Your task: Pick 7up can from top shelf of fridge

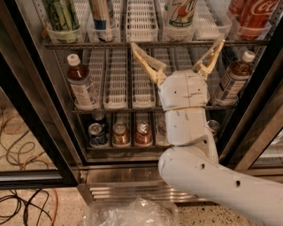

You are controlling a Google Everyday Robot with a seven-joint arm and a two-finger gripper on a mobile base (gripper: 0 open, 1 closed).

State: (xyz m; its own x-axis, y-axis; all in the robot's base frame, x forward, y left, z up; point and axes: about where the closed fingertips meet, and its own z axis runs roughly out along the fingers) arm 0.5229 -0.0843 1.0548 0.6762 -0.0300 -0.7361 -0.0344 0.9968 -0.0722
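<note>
Now reaching into the fridge [40, 110] with the gripper [177, 46] spread wide and holding nothing, fingertips roughly level with the front rail of the top shelf [110, 45]. Aiming for the 7up can [180, 11], standing upright in its clear cup front directly above the gap between the fingers. Needing to rise until both fingers are flanking the can's body above the cup rim, staying centred, then closing squarely before lifting it out of the cup. Counting five cans along the top shelf: one 7up can, two Coca-Cola cans [256, 13] at the right, one dark green can [59, 13] at the left, one blue-and-white can [101, 13] beside it. Counting two bottles [82, 86] on the middle rack and four small cans [119, 132] on the rack below, with possibly another hiding behind the arm.
</note>
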